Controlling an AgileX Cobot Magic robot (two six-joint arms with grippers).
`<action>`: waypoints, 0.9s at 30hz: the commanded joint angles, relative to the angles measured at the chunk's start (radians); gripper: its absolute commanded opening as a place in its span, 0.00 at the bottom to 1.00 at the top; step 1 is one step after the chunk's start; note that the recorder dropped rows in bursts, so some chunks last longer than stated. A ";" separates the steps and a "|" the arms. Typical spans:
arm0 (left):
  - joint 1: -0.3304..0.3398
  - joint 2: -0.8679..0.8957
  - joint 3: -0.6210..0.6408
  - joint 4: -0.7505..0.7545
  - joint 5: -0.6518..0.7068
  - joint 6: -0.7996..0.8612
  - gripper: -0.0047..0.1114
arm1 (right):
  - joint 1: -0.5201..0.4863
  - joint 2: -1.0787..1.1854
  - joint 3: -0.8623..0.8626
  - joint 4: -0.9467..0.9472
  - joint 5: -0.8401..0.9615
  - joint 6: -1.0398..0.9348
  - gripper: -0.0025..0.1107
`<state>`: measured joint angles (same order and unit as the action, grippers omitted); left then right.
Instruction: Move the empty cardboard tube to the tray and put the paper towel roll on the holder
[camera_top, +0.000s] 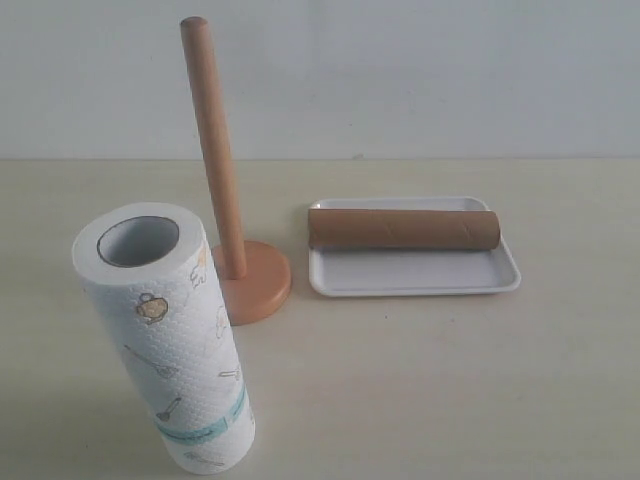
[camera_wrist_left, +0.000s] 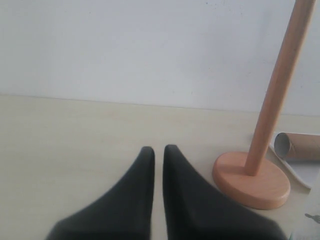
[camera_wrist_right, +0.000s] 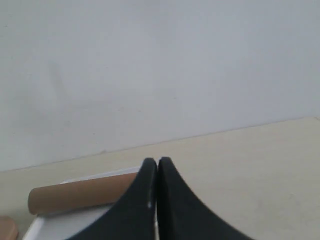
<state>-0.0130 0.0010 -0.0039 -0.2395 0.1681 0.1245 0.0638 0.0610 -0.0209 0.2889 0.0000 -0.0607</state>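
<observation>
The hollow brown cardboard tube is lying in the white plastic tray; the embossed white paper roll is standing upright beside the orange-tan wooden holder. The left pincer and right pincer are clenched, empty.

The brown cardboard tube lay on its side across the back of the white tray. The bare wooden holder stood just beside the tray, and the printed paper towel roll stood upright nearer the camera.
</observation>
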 joint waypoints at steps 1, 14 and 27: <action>0.003 -0.001 0.004 -0.007 -0.010 0.001 0.09 | -0.070 -0.061 0.021 -0.003 0.044 0.010 0.02; 0.003 -0.001 0.004 -0.007 -0.010 0.001 0.09 | -0.082 -0.061 0.021 -0.010 0.254 -0.067 0.02; 0.003 -0.001 0.004 -0.007 -0.010 0.001 0.09 | -0.082 -0.061 0.021 -0.036 0.345 -0.088 0.02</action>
<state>-0.0130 0.0010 -0.0039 -0.2395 0.1660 0.1245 -0.0117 0.0048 -0.0038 0.2803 0.3370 -0.1706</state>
